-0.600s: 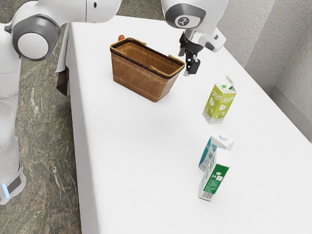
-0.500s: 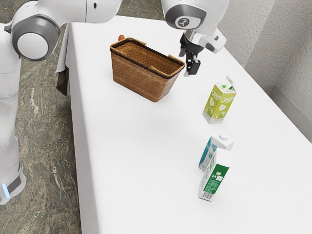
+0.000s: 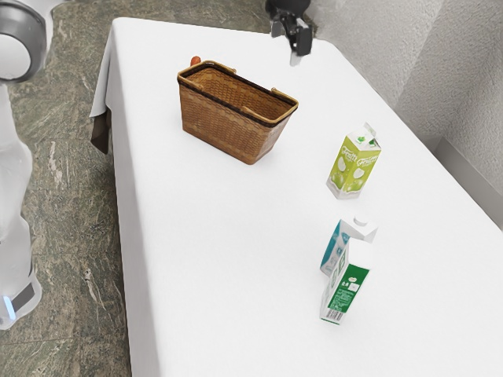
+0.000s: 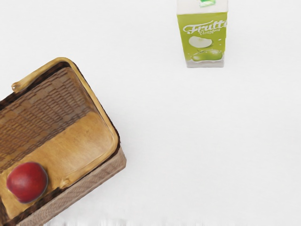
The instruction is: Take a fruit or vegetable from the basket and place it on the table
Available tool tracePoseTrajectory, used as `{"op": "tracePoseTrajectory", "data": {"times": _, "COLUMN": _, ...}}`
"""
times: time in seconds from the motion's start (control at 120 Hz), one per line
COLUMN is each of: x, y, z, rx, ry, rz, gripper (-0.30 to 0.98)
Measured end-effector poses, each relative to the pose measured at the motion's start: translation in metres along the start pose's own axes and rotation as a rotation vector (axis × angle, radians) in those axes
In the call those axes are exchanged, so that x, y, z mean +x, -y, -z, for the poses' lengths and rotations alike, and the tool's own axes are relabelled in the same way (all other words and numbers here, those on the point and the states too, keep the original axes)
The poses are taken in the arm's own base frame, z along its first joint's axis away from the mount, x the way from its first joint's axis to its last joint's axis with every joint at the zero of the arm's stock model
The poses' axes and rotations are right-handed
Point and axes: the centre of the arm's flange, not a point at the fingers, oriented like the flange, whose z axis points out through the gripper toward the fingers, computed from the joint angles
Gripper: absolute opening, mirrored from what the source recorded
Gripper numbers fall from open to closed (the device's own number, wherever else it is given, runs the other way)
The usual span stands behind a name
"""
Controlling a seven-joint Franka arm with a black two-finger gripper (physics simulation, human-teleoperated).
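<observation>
High in the exterior view is my gripper [image 3: 291, 39], open, above the table's far part and beyond the basket. The brown wicker basket [image 3: 228, 126] stands upright on the white table. Inside the basket [image 4: 122, 162], the wrist view shows a round red apple [image 4: 27, 182] on the floor by one long wall. In the exterior view the basket's walls hide that apple. A small orange-red item [image 3: 196, 60] peeks out behind the basket's far left corner; what it is I cannot tell.
A green juice carton [image 3: 354, 165] stands beside the basket, also seen as the green carton [image 4: 203, 40] from my hand. Nearer the exterior camera, a blue-and-white carton [image 3: 336, 245] touches or nearly touches a green-and-white carton [image 3: 348, 284]. A wall [image 3: 424, 63] runs beyond the table [image 3: 236, 259].
My gripper has moved away toward the top of the exterior view, and the arm has shifted with it. The basket and cartons have stayed where they were.
</observation>
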Motion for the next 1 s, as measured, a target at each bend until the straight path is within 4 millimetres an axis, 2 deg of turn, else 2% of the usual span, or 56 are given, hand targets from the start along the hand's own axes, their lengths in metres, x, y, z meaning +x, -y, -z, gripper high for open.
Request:
{"op": "tracePoseTrajectory", "data": {"times": 0.025, "x": -0.008, "y": 0.014, "z": 0.009, "rx": -0.004, "ry": 0.008, "rz": 0.066, "gripper": 0.69}}
{"op": "tracePoseTrajectory", "data": {"times": 0.067, "x": -0.017, "y": 0.023, "z": 0.013, "rx": -0.006, "ry": 0.039, "rz": 0.149, "gripper": 0.69}}
{"op": "tracePoseTrajectory", "data": {"times": 0.133, "x": -0.022, "y": 0.037, "z": -0.006, "rx": 0.019, "ry": 0.112, "rz": 0.279, "gripper": 0.69}}
{"op": "tracePoseTrajectory", "data": {"times": 0.183, "x": -0.014, "y": 0.047, "z": -0.015, "rx": 0.029, "ry": 0.118, "rz": 0.377, "gripper": 0.69}}
{"op": "tracePoseTrajectory", "data": {"times": 0.275, "x": 0.005, "y": 0.063, "z": -0.009, "rx": 0.015, "ry": 0.081, "rz": 0.543, "gripper": 0.69}}
{"op": "tracePoseTrajectory", "data": {"times": 0.342, "x": 0.012, "y": 0.071, "z": -0.022, "rx": 0.013, "ry": 0.101, "rz": 0.641, "gripper": 0.69}}
{"op": "tracePoseTrajectory", "data": {"times": 0.442, "x": 0.023, "y": 0.083, "z": -0.072, "rx": 0.050, "ry": 0.178, "rz": 0.755, "gripper": 0.69}}
{"op": "tracePoseTrajectory", "data": {"times": 0.483, "x": 0.024, "y": 0.092, "z": -0.086, "rx": 0.079, "ry": 0.192, "rz": 0.790, "gripper": 0.69}}
{"op": "tracePoseTrajectory", "data": {"times": 0.567, "x": 0.024, "y": 0.110, "z": -0.097, "rx": 0.130, "ry": 0.194, "rz": 0.853, "gripper": 0.69}}
{"op": "tracePoseTrajectory", "data": {"times": 0.725, "x": 0.018, "y": 0.134, "z": -0.103, "rx": 0.180, "ry": 0.216, "rz": 0.937, "gripper": 0.69}}
{"op": "tracePoseTrajectory", "data": {"times": 0.792, "x": 0.015, "y": 0.137, "z": -0.101, "rx": 0.185, "ry": 0.222, "rz": 0.957, "gripper": 0.69}}
{"op": "tracePoseTrajectory", "data": {"times": 0.858, "x": 0.015, "y": 0.131, "z": -0.100, "rx": 0.186, "ry": 0.226, "rz": 0.953, "gripper": 0.69}}
{"op": "tracePoseTrajectory", "data": {"times": 0.925, "x": 0.015, "y": 0.115, "z": -0.098, "rx": 0.182, "ry": 0.234, "rz": 0.926, "gripper": 0.69}}
{"op": "tracePoseTrajectory", "data": {"times": 1.0, "x": 0.015, "y": 0.087, "z": -0.094, "rx": 0.173, "ry": 0.236, "rz": 0.873, "gripper": 0.69}}
